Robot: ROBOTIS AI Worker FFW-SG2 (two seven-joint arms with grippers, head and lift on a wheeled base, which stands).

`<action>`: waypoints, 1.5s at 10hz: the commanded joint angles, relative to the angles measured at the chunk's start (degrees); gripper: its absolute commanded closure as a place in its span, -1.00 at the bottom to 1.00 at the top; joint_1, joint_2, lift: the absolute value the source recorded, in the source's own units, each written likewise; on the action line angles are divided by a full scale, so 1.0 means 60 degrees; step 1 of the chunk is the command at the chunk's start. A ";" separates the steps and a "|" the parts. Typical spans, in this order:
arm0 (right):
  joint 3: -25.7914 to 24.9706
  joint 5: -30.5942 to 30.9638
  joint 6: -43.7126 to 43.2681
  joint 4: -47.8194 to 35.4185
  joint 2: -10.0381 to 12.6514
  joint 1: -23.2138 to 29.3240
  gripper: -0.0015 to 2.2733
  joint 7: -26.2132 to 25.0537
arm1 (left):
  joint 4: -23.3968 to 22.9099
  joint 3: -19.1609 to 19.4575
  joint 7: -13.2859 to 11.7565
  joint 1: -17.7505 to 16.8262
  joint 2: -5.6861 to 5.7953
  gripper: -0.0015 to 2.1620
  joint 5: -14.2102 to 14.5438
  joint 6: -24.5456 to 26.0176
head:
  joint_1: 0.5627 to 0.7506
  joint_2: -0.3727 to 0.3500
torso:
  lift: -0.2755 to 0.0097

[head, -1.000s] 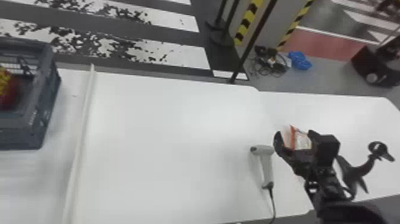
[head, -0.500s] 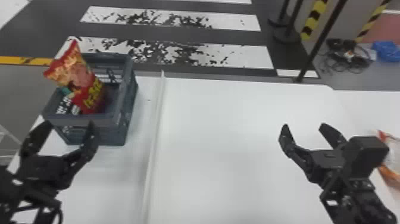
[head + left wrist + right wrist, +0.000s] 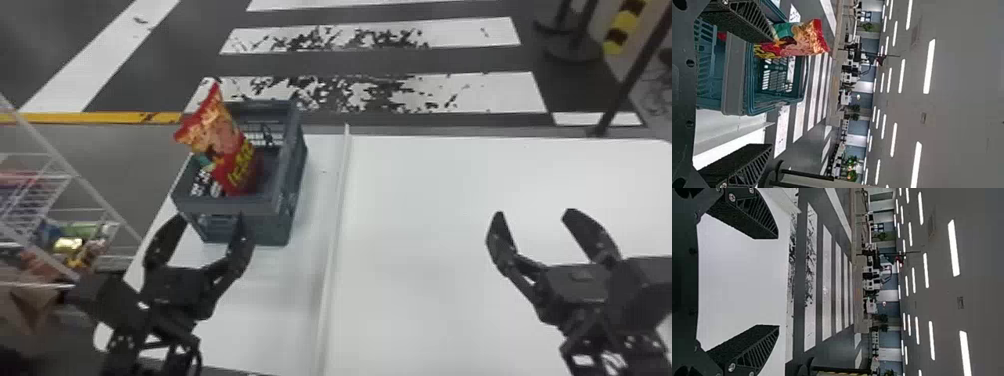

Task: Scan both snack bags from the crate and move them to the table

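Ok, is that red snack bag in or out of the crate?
In, though not fully: the red snack bag has its lower end inside the crate, its top sticking up above the rim.

a smooth white table [image 3: 425, 210] stretches across the head view, its near left corner rounded. a thin, straight white strip [image 3: 336, 225] runs over it from the far edge toward the near one, with a narrower part of the tabletop to its left and a broad part to its right. on the left part, toward the far edge, a blue-grey plastic crate [image 3: 230, 203] stands upright, open-topped, near the strip but not touching it.
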 commanded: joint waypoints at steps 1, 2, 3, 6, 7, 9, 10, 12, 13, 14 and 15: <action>0.0069 0.0015 -0.0506 0.0298 0.0009 -0.0025 -0.89 0.0004 | -0.0042 -0.0022 -0.0002 0.0149 -0.0083 -0.97 0.0002 -0.0127 | 0.41 0.52 | 0.32; 0.0040 0.0015 -0.0506 0.0357 0.0009 -0.0011 -0.89 0.0004 | -0.0042 -0.0022 0.0012 0.0193 -0.0083 -0.97 -0.0027 -0.0215 | 0.41 0.53 | 0.32; -0.0033 0.0015 -0.0535 0.0357 0.0009 0.0048 -0.89 0.0004 | -0.0042 -0.0022 0.0174 0.0193 -0.0083 -0.97 -0.0071 -0.0245 | 0.41 0.53 | 0.32; -0.0121 0.0029 -0.0711 0.0313 0.0009 0.0150 -0.89 0.0004 | -0.0555 0.0476 0.0203 0.0090 -0.0068 -0.97 0.0104 -0.0186 | 0.41 0.53 | 0.32; -0.0136 0.0029 -0.0711 0.0284 0.0009 0.0180 -0.89 0.0004 | -0.0731 0.0813 0.0305 -0.0130 -0.0039 -0.81 0.0383 0.0136 | 0.41 0.55 | 0.32; -0.0048 0.0190 -0.0682 0.0269 0.0009 0.0136 -0.89 0.0019 | -0.0657 0.1311 0.0291 -0.1184 -0.0024 -0.87 0.0339 0.1953 | 0.41 0.65 | 0.32; 0.0011 0.0366 -0.0682 0.0269 0.0009 0.0106 -0.89 0.0019 | -0.0408 0.1501 0.0261 -0.1712 0.0005 -0.87 0.0354 0.2275 | 0.41 0.67 | 0.32; 0.0011 0.0513 -0.0594 0.0284 0.0009 0.0077 -0.89 0.0019 | 0.0470 0.1501 0.0159 -0.2693 0.0049 -0.87 0.0324 0.2480 | 0.41 0.75 | 0.32; 0.0025 0.0615 -0.0506 0.0298 0.0009 0.0033 -0.89 0.0019 | 0.0969 0.1486 0.0144 -0.3132 0.0093 -0.87 0.0295 0.2509 | 0.41 0.76 | 0.32; 0.0025 0.0645 -0.0447 0.0328 0.0009 -0.0011 -0.89 0.0019 | 0.1511 0.1428 0.0144 -0.3645 0.0166 -0.87 0.0280 0.2509 | 0.41 0.77 | 0.32; 0.0025 0.0688 -0.0389 0.0372 0.0009 -0.0011 -0.89 0.0019 | 0.2170 0.1355 0.0144 -0.4231 0.0254 -0.87 0.0280 0.2509 | 0.41 0.79 | 0.32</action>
